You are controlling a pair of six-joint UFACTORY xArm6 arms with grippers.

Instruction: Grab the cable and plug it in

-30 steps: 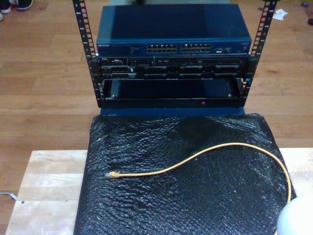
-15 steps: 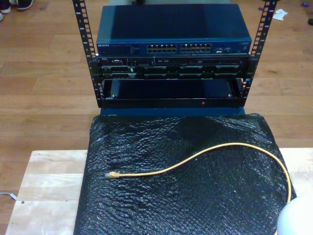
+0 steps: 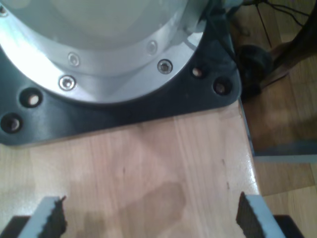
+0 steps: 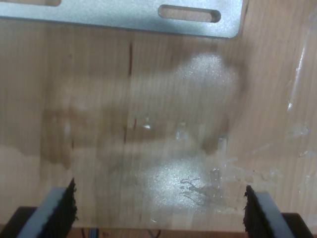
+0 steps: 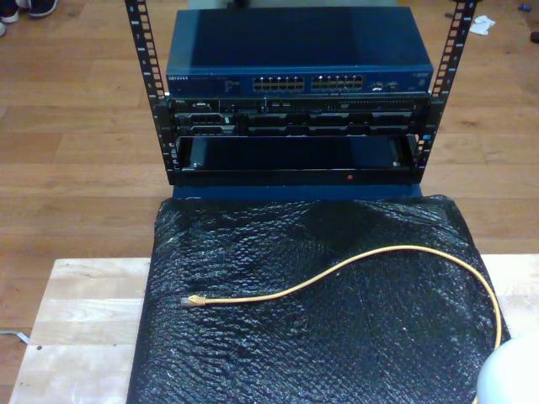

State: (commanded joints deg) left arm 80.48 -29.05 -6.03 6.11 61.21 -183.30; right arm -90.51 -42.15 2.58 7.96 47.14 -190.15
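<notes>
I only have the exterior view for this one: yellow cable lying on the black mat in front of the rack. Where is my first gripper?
Observer: My first gripper hangs open over bare wooden tabletop, with nothing between its fingers.
Operator: Anything close to it?
Observer: A black base plate carrying a round silver arm base sits on the wood just ahead of it.
Operator: And my second gripper?
Observer: My second gripper is open too, over glossy, smeared wood, facing a slotted silver bracket.
</notes>
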